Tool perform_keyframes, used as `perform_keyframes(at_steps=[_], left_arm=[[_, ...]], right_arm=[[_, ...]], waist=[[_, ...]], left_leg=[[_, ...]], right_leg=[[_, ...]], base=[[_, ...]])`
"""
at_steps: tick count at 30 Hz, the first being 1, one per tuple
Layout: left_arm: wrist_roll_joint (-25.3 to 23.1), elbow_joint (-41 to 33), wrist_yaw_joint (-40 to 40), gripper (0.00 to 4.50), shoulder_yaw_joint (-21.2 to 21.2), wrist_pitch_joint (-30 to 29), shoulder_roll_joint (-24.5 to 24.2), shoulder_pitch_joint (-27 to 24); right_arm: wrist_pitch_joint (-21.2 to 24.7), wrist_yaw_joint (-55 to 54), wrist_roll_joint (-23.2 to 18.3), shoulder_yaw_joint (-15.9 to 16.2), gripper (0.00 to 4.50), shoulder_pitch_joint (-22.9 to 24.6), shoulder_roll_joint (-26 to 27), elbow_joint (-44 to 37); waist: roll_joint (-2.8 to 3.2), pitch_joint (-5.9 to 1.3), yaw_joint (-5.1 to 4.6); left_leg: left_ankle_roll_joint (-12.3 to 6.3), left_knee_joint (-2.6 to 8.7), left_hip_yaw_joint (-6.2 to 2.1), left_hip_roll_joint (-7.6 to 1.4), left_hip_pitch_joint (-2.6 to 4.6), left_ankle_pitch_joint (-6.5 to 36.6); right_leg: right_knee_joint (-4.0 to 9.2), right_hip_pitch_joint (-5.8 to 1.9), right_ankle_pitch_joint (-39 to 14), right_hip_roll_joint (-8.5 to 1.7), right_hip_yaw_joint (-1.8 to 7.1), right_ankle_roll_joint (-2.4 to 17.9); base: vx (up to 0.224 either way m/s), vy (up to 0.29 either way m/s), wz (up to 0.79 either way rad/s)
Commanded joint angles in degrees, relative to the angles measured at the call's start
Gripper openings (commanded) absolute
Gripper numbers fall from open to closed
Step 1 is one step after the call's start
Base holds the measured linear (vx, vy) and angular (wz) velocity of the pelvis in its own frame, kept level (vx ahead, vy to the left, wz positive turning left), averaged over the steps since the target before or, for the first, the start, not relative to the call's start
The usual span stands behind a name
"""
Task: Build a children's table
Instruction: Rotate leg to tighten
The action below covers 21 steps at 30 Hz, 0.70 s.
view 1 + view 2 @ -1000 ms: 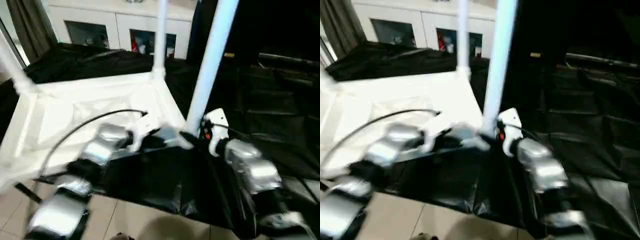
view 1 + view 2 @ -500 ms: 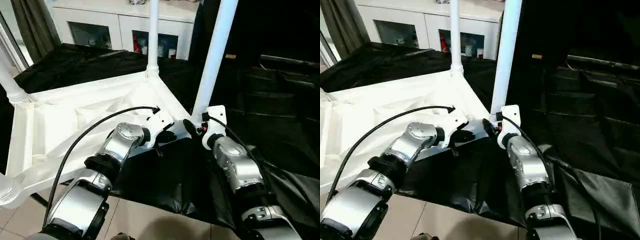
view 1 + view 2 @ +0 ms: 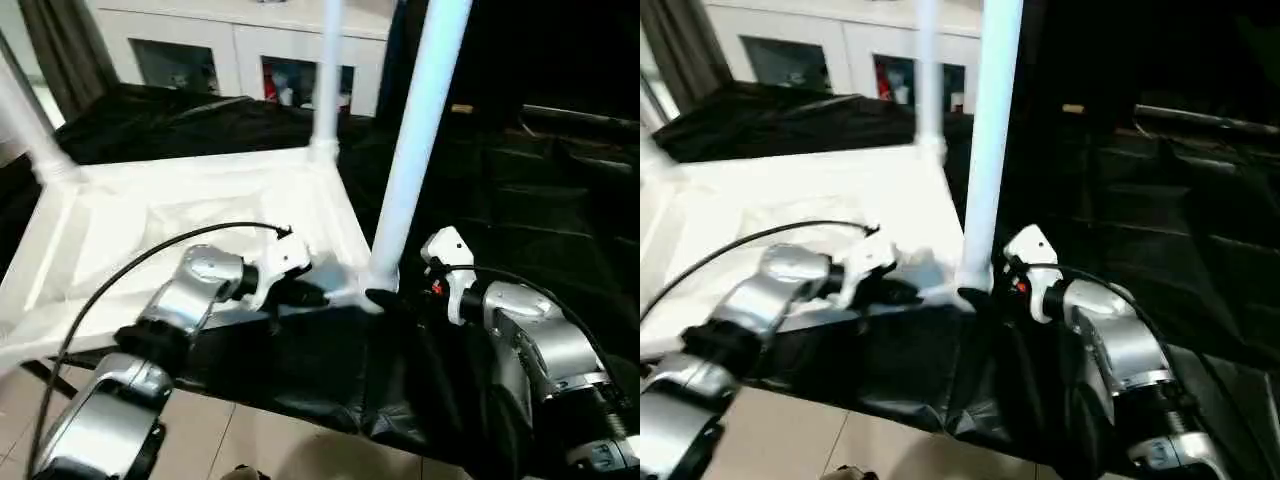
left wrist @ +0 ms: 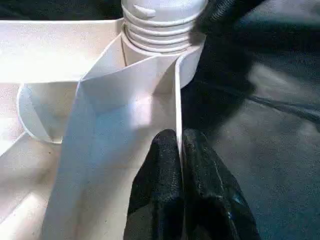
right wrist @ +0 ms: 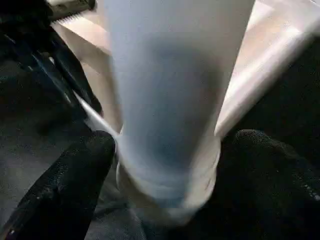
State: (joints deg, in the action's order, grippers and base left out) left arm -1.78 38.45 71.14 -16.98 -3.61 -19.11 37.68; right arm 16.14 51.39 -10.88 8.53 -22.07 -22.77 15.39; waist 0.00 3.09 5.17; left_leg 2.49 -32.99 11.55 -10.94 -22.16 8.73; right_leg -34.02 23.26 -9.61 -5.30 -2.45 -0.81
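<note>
Two-handed at the near corner of the upturned tabletop (image 3: 180, 220), lying on the black-draped table (image 3: 520, 200). Has just eased the right hand (image 5: 167, 150) off the nearest leg (image 3: 410, 150): fingers now spread wide either side of its base. Probably means this leg is judged screwed home, or else a regrip for another turn; cannot tell which. Pinching the tabletop's thin side wall with the left hand (image 4: 179, 145), fingers pressed together on it, just beside the corner socket (image 4: 192, 65). The socket holds the leg's threaded end (image 4: 160, 30), a few threads standing proud. Behind, white cabinet (image 3: 240, 50) with small items inside, too blurred to name.
</note>
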Motion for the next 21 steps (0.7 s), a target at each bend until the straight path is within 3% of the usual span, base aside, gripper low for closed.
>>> perform_keyframes(at_steps=[1, 4, 7, 9, 18, 21], left_arm=[[2.9, -4.0, 4.3, 0.0, -1.0, -0.2, -0.1, -1.0], [2.8, -4.6, 4.4, 0.0, -0.9, -0.2, -0.6, -1.5], [2.6, -4.8, 4.4, 0.0, -0.7, -0.1, -1.0, -1.8], [2.6, -5.4, 4.6, 0.0, -0.6, -0.5, -1.3, -2.2], [2.6, -6.5, 4.3, 0.0, -0.7, -1.2, -1.7, -2.6], [2.6, -6.4, 3.9, 0.0, -0.6, -1.1, -1.6, -2.5]], right_arm=[[1.0, 1.8, -1.0, 0.4, 4.25, 0.7, -0.9, -1.9], [1.1, 2.7, -1.3, 0.7, 4.25, 1.0, -1.0, -2.0], [1.3, 4.1, -1.5, 1.3, 3.91, 1.1, -1.1, -2.0], [1.2, 4.8, -1.1, 1.8, 3.72, 1.4, -1.4, -2.1], [1.5, 5.2, -1.0, 2.0, 2.85, 1.6, -1.3, -2.4], [1.6, 4.8, -1.1, 1.7, 2.78, 1.8, -0.8, -2.3]], waist=[[-0.44, -3.89, -0.06], [-0.4, -3.72, 0.04], [-0.82, -3.66, -0.08], [-0.69, -3.66, -0.11], [-0.73, -3.83, -0.08], [-0.69, -3.81, -0.07]], left_leg=[[-1.52, 3.77, -0.9, -2.42, 1.55, 16.6], [-0.69, 3.86, -0.83, -2.39, 1.84, 18.3], [-0.14, 4.02, -1.01, -2.26, 1.57, 19.0], [0.02, 4.06, -1.1, -2.32, 1.56, 19.1], [-0.7, 3.81, -0.96, -2.22, 1.46, 16.4], [-0.76, 3.78, -0.94, -2.22, 1.47, 16.4]], right_leg=[[3.67, -2.16, -13.4, -2.75, 1.75, 13.5], [4.01, -1.77, -16.0, -2.76, 1.87, 12.9], [4.17, -1.97, -18.4, -2.82, 1.82, 11.7], [4.26, -1.92, -19.3, -2.98, 1.84, 11.1], [3.9, -2.01, -16.1, -2.81, 1.83, 11.8], [3.89, -2.0, -15.8, -2.81, 1.84, 12.0]], base=[[0.0, 0.0, 0.0], [0.0, 0.0, 0.0], [0.0, 0.0, 0.0], [0.0, 0.0, 0.0], [0.0, 0.0, 0.0], [0.0, 0.0, 0.0]])
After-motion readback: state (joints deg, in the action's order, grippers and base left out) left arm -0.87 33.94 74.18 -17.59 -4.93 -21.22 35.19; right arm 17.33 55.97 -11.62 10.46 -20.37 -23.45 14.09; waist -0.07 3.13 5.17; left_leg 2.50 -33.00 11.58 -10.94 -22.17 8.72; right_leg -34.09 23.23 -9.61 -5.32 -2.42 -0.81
